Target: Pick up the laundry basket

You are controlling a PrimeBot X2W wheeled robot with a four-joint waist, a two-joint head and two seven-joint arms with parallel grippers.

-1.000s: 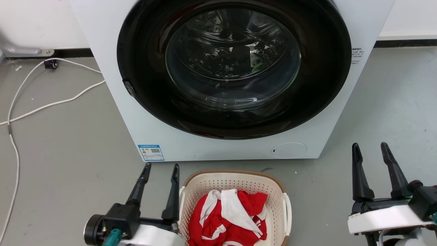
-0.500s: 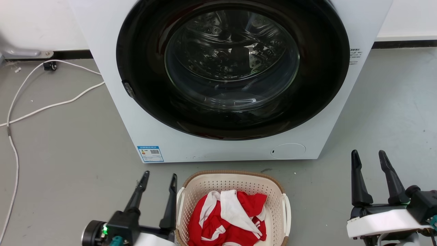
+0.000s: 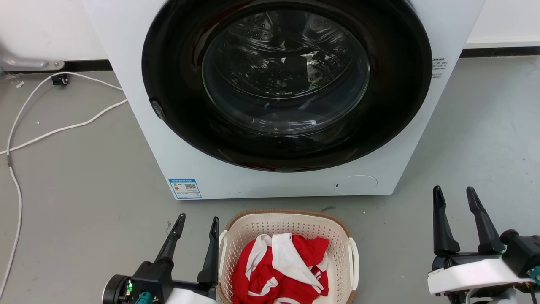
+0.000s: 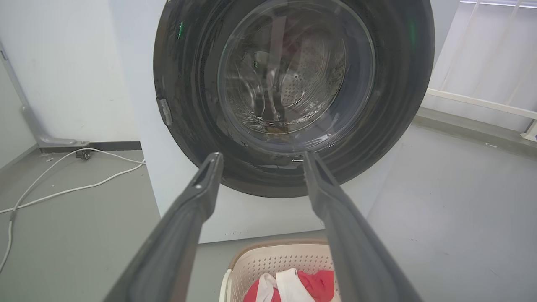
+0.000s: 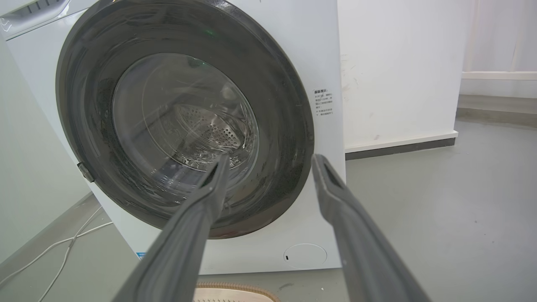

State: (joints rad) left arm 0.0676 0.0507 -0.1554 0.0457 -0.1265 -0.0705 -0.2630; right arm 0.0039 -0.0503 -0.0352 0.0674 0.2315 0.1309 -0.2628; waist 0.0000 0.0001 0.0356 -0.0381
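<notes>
1. The floor (image 3: 76, 177) is plain grey and smooth, and it meets a white wall (image 3: 42, 29) at the back along a dark baseboard (image 3: 498, 51).
2. A white front-load washer (image 3: 253, 185) sits on the floor against that wall. Its big round black door (image 3: 168, 139) is closed, with a blue label (image 3: 184, 188) at the lower left corner of the front.
3. A white cable (image 3: 63, 128) snakes over the floor left of the washer, from the back wall out toward the left edge of the head view.
4. The laundry basket (image 3: 291, 221) stands on the floor just in front of the washer's base with a narrow strip of bare floor between them. A red-and-white garment (image 3: 282, 270) is bunched inside.
5. The left gripper (image 3: 198, 218) has its jaws spread with nothing between them. Its inner finger is still well above the basket's left handle (image 3: 222, 253), and they don't touch.
6. The right gripper (image 3: 453, 191) is also spread wide and empty, well apart from the basket's right side.
7. There's loads of bare floor to the right of the washer and basket. The left side is open too, apart from the cable.
</notes>
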